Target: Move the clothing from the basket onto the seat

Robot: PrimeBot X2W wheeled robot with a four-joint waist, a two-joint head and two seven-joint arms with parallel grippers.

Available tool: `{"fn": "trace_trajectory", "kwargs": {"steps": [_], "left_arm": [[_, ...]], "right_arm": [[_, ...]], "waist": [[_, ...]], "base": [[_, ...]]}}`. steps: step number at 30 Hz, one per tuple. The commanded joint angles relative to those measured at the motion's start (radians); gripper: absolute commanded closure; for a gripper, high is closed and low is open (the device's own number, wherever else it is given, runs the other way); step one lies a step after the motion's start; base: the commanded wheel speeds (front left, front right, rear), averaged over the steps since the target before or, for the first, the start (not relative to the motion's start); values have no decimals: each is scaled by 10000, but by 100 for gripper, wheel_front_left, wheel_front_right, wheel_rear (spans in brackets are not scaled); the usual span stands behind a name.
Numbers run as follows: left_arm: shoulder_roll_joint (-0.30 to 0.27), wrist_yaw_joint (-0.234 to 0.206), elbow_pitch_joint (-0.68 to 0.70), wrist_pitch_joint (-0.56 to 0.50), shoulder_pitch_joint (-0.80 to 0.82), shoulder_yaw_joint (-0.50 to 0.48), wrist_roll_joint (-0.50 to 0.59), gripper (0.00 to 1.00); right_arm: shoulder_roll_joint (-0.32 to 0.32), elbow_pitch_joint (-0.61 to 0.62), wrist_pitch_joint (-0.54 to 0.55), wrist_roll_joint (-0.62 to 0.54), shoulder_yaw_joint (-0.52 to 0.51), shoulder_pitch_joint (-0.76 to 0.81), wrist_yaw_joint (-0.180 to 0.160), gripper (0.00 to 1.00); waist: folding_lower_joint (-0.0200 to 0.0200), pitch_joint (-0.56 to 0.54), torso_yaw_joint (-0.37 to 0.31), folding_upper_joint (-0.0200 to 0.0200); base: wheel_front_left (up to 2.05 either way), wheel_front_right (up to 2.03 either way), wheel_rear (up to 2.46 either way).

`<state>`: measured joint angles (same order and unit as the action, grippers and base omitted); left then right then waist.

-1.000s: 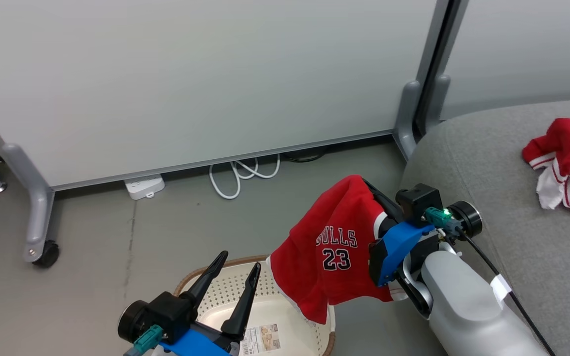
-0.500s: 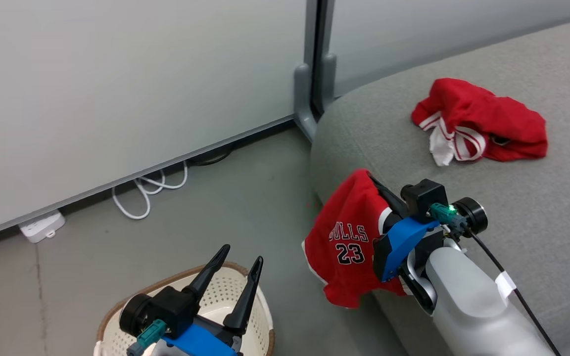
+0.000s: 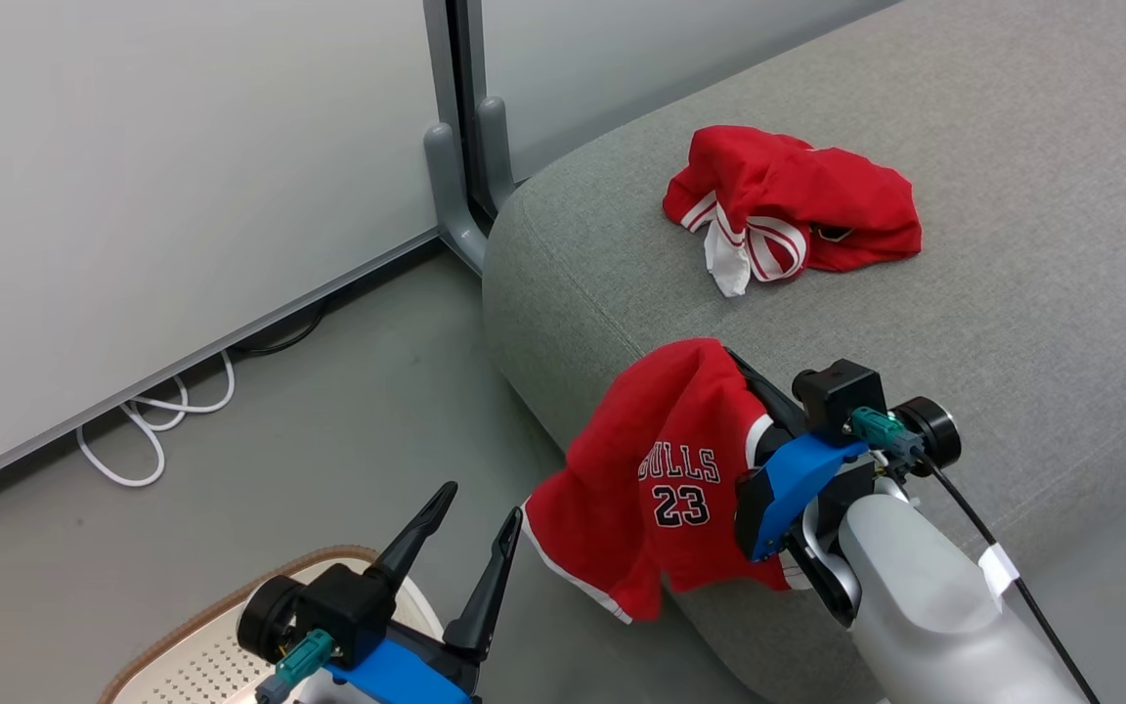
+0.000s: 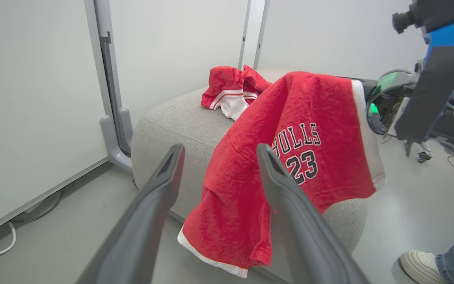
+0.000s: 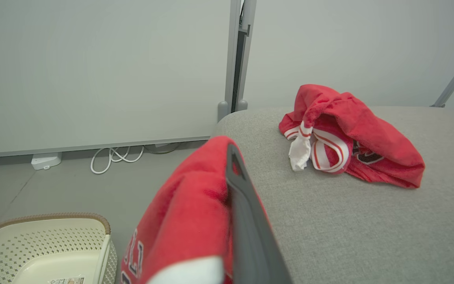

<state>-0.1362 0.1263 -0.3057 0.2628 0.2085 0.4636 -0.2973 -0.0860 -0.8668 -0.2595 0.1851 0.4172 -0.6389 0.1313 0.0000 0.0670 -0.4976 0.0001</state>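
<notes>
Jersey (image 3: 656,469) cloth looks soft, light and limp, so any bunched fold should serve as a hold. The right end effector (image 3: 731,360) pinches one, the rest draping at the edge of the seat (image 3: 1013,323). The left end effector (image 3: 482,499) stands spread and empty, off the seat.

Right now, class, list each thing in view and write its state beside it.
Left hand, open, empty.
Right hand, shut on the jersey.
Jersey, hanging from that hand at the seat edge.
Striped garment, crumpled on the seat.
Basket, on the floor, no clothing in the part shown.
</notes>
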Motion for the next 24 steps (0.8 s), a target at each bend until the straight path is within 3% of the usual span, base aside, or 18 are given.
{"fn": "trace_trajectory", "kwargs": {"steps": [1,16,24], "left_arm": [[-68,43,-19,29,120,75,65,0],[-166,52,-22,29,439,233,37,0],[-501,52,235,29,915,430,163,0]], "right_arm": [[37,47,-40,1,-10,71,-9,100],[-123,203,-13,130,-619,-252,-11,100],[-1007,667,846,42,-853,-2243,-11,100]], "waist": [[0,73,-93,-1],[0,530,271,-1],[0,1559,549,-1]], "base": [[0,0,0],[0,0,0],[0,0,0]]}}
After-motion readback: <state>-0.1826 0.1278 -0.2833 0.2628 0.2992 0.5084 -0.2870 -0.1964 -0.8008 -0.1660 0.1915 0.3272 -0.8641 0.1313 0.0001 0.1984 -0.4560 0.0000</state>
